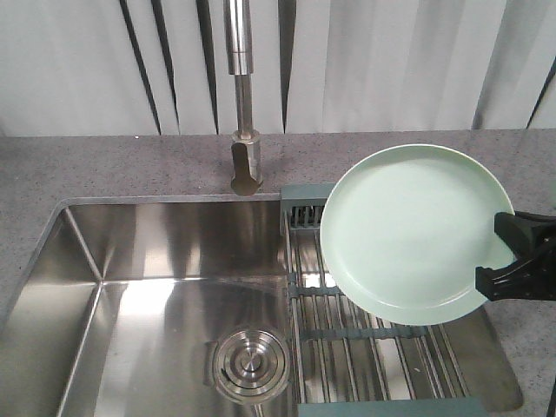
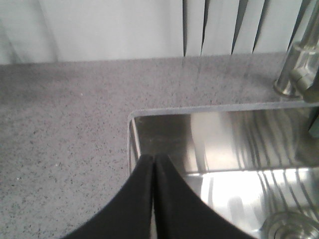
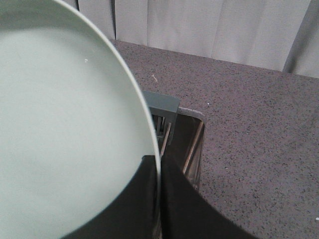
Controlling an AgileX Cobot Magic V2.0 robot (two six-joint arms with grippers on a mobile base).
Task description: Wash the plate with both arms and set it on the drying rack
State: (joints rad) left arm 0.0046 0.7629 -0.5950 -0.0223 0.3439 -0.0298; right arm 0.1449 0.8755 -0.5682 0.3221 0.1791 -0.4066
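I can read no text, label, brand, number or sign in any of my three views. The round pale mint-green plate (image 1: 413,230) shows me a plain, unmarked face, and I can make out no lettering on the brushed steel faucet column (image 1: 241,52).

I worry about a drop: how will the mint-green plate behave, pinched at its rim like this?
Probably stiff: the plate shows no sag though the right gripper pinches only one edge. Its smooth face may slip, especially if wet. Tilted above the drying rack, it could pivot if the grip loosens.
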